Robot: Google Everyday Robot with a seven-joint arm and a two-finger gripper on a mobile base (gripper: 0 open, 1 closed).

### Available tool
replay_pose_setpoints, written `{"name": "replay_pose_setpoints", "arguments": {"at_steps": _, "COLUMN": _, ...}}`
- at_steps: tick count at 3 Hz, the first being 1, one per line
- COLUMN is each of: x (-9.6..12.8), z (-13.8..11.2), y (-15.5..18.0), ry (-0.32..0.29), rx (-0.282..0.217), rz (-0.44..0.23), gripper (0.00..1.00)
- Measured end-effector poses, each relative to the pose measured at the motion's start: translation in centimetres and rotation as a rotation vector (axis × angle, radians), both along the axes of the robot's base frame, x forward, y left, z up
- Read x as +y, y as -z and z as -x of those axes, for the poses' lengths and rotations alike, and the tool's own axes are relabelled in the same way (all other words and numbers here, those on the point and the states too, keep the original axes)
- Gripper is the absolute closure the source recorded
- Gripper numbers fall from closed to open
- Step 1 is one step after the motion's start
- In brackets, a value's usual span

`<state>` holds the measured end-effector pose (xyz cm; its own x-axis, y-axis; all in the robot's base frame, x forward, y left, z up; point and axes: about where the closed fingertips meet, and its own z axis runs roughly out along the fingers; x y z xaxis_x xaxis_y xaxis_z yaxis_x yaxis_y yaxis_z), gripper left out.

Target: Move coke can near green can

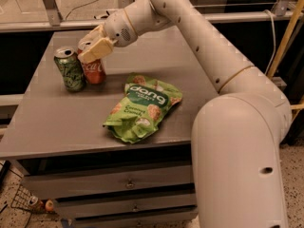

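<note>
Where the view begins at its left edge, we find the green aluminium soda can with a mottled pattern and a silver top [70, 70], standing upright just below the gripper [95, 47] and to its picture-left. Its top is closed apart from the usual tab area, and we cannot see whether anything is inside.

Directly under the gripper stands the red aluminium coke can with white script [95, 71], also upright on the grey tabletop [57, 122]. It sits just beside the green can, so close that we cannot tell whether the two touch. The gripper sits at the red can's silver top and covers most of it. The gripper is about half open, but we cannot tell whether it has hold of the can. What the can holds is hidden too.

Below the gripper and to its picture-right lies a flat green "dang" snack bag [142, 108], a little crumpled, well apart from both cans; its contents do not show.

Further right, the robot's white jointed arm [204, 42] runs from the gripper back to its broad base. Beneath the tabletop we see grey metal drawers [128, 184], all shut.
</note>
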<state>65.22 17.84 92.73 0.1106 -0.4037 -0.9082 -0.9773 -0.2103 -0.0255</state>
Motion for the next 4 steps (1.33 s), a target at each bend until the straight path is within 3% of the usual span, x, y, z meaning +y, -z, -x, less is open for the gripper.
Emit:
{"name": "replay_pose_setpoints", "arguments": {"at_steps": 1, "x": 0.3, "z": 0.1, "y": 0.1, "ry": -0.004, "rx": 0.002, "rz": 0.0, "gripper": 0.31}}
{"name": "replay_pose_setpoints", "arguments": {"at_steps": 2, "x": 0.8, "z": 0.2, "y": 0.4, "ry": -0.012, "rx": 0.007, "rz": 0.0, "gripper": 0.0}}
{"name": "replay_pose_setpoints", "arguments": {"at_steps": 3, "x": 0.6, "z": 0.2, "y": 0.5, "ry": -0.005, "rx": 0.009, "rz": 0.002, "gripper": 0.0}}
{"name": "replay_pose_setpoints", "arguments": {"at_steps": 4, "x": -1.4, "z": -0.2, "y": 1.3, "ry": 0.051, "rx": 0.027, "rz": 0.02, "gripper": 0.0}}
